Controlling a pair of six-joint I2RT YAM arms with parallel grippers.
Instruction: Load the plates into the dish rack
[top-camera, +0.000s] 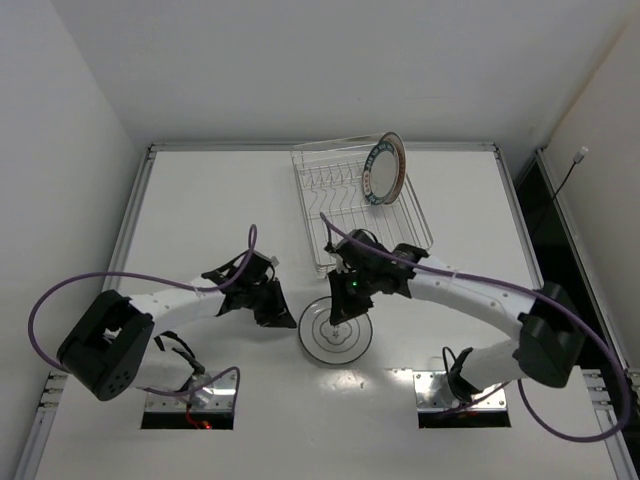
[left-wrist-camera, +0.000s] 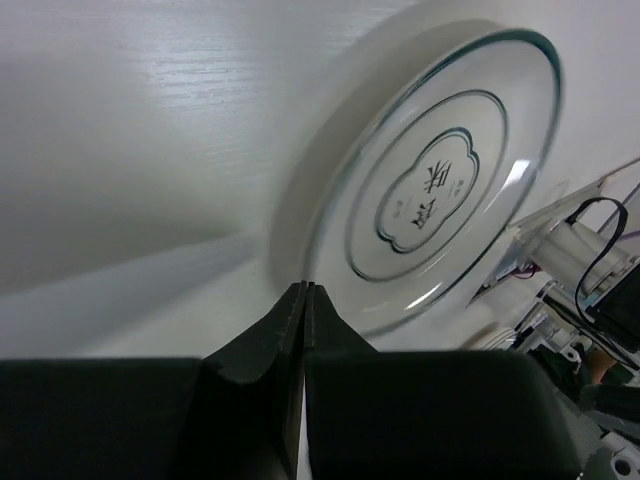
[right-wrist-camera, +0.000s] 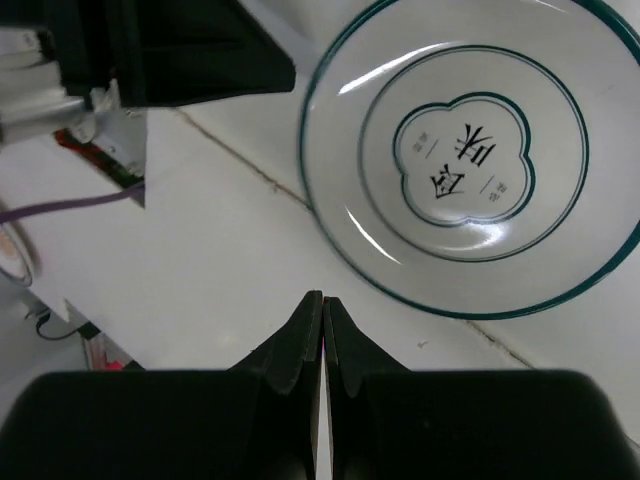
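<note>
The ringed plate (top-camera: 335, 338) lay flat on the table (top-camera: 200, 200) at lower centre of the top view, below the rack (top-camera: 335, 205), where a lettered plate (top-camera: 386, 168) stood upright. The left claw (left-wrist-camera: 305, 292) and right claw (right-wrist-camera: 322, 300) were pressed closed on nothing, near the ringed plate's rim.

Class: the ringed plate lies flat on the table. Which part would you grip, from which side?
Probably the rim: the plate lies flat, so only its raised edge offers a hold. Come low from its left, where the left end effector sits shut.
</note>
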